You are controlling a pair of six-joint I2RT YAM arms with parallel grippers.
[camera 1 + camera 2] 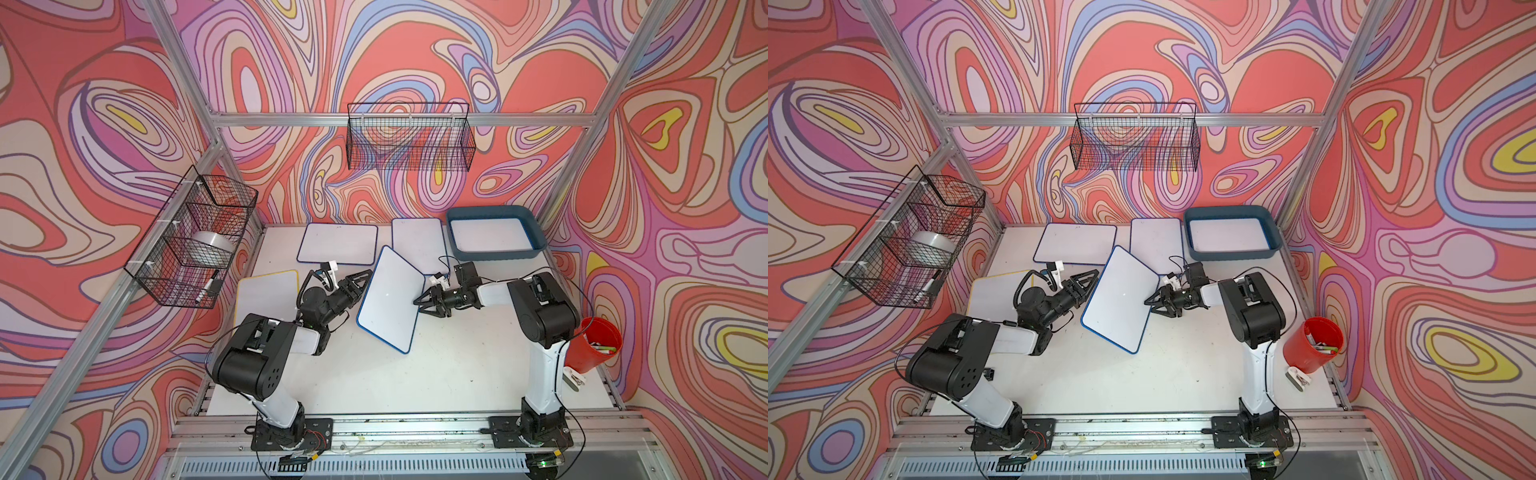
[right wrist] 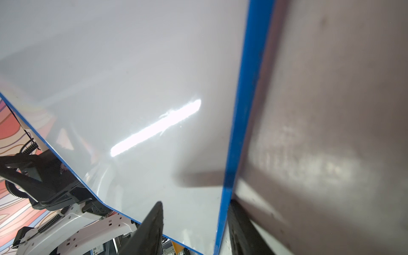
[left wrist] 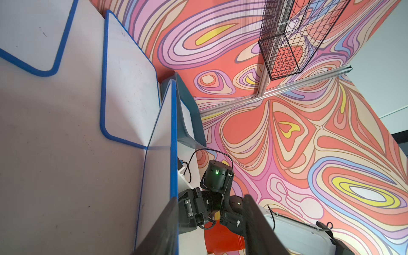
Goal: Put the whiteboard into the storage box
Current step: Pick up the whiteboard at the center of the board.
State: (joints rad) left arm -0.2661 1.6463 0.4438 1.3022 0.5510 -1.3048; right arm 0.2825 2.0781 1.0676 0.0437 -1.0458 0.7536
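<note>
A blue-edged whiteboard (image 1: 388, 299) (image 1: 1121, 301) stands tilted up off the white table in the middle, between my two arms. My left gripper (image 1: 368, 281) (image 3: 210, 198) is open at its left edge; one finger (image 3: 164, 223) lies along the board's blue rim, the other stands well apart. My right gripper (image 1: 419, 306) (image 2: 196, 202) is open at the board's right edge, with the blue rim (image 2: 240, 123) between its jaws, close to one finger. The dark teal storage box (image 1: 494, 212) (image 1: 1227, 211) sits at the back right with a white board (image 1: 490, 235) lying flat inside.
Two more blue-edged whiteboards (image 1: 337, 248) (image 1: 417, 243) lie flat at the back; a yellow-edged one (image 1: 266, 297) lies at the left under my left arm. Black wire baskets (image 1: 409, 137) (image 1: 195, 241) hang on the walls. A red cup (image 1: 594, 347) of markers stands at the right.
</note>
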